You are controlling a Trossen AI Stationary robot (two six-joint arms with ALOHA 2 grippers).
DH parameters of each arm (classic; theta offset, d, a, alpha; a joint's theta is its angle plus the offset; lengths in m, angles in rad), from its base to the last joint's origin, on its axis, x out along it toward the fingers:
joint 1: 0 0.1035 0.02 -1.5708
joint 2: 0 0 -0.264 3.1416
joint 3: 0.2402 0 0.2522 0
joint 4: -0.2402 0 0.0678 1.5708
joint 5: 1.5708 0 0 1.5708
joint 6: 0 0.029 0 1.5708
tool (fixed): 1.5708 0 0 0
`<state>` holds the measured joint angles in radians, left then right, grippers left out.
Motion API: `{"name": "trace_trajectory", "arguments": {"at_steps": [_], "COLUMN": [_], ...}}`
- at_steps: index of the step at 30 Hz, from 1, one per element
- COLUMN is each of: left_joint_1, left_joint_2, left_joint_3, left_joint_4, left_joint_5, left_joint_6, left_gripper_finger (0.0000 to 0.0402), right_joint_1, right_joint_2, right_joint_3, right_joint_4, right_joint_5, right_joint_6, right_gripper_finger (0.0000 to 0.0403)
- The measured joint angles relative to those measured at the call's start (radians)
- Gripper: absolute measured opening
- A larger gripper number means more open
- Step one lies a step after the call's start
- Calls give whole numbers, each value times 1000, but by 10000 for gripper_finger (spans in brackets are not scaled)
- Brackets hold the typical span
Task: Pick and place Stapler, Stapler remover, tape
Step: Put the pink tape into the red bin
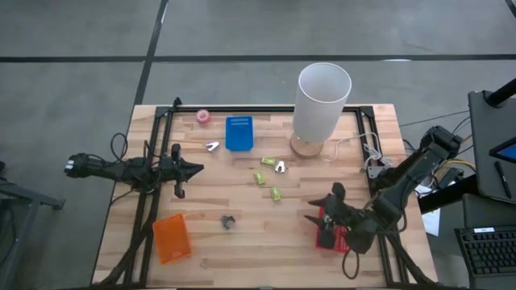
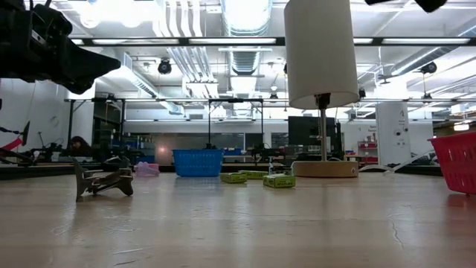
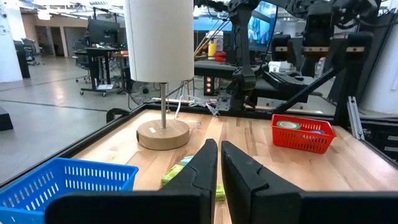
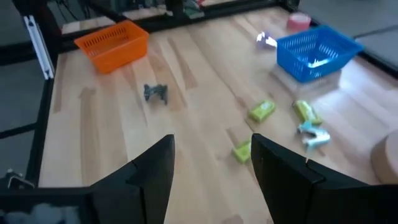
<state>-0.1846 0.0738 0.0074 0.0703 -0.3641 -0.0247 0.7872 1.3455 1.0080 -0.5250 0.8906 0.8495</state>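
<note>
Three small green staplers [image 1: 260,179] lie mid-table, also in the right wrist view [image 4: 262,111]. A dark stapler remover [image 1: 228,221] rests on the wood, and two pale ones [image 1: 212,147] [image 1: 280,166] lie farther back. One pink tape roll [image 1: 202,117] sits near the far edge. The red tray [image 1: 337,239] holds green and blue tape rolls [image 3: 298,126]. My right gripper [image 1: 318,211] hovers open by the red tray's left side. My left gripper [image 1: 192,169] is shut, in the air at the table's left.
A white-shaded lamp [image 1: 322,105] stands on a round wooden base at the far right. A blue tray [image 1: 239,133] sits at the far middle, an orange tray [image 1: 171,238] at the near left. Black frame rails [image 1: 153,145] run along the table's sides.
</note>
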Motion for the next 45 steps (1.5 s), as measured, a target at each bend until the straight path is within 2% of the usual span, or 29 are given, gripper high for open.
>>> {"name": "trace_trajectory", "arguments": {"at_steps": [3, 8, 11, 15, 17, 19, 24, 27, 30, 38, 41, 45], "left_joint_1": [0, 0, 0, 0, 2, 7, 18, 18, 19, 35, 60, 115], "left_joint_2": [1, 2, 2, 2, 8, 26, 83, 130, 198, 397, 430, 463], "left_joint_3": [0, 0, 0, -1, -1, -1, 12, 33, 50, 145, 232, 387], "left_joint_4": [80, 346, 494, 592, 594, 592, 591, 582, 550, 527, 427, 154], "left_joint_5": [-3, -14, -127, -333, -397, -404, -211, -174, -205, -403, -421, -432], "left_joint_6": [34, 44, 104, -35, -28, -13, -4, -5, -22, -28, -11, -67], "left_gripper_finger": [26, 26, 26, 25, 25, 25, 17, 6, 4, 10, 21, 39], "right_joint_1": [0, -12, -22, -23, -26, -33, -87, -123, -148, -157, -157, -157], "right_joint_2": [15, 54, 80, 109, 116, 118, 112, 111, 112, 112, 112, 112], "right_joint_3": [0, 0, 0, -1, -1, -1, -1, -1, -1, -1, -2, -3], "right_joint_4": [19, 35, 36, 47, 56, 67, 103, 142, 152, 169, 168, 168], "right_joint_5": [5, 15, 15, 17, 17, 18, 25, 25, 21, 20, 17, 0], "right_joint_6": [-35, -42, -41, -40, -41, -48, -127, -175, -192, -221, -221, -222], "right_gripper_finger": [205, 205, 205, 205, 205, 205, 205, 205, 205, 205, 205, 205]}}
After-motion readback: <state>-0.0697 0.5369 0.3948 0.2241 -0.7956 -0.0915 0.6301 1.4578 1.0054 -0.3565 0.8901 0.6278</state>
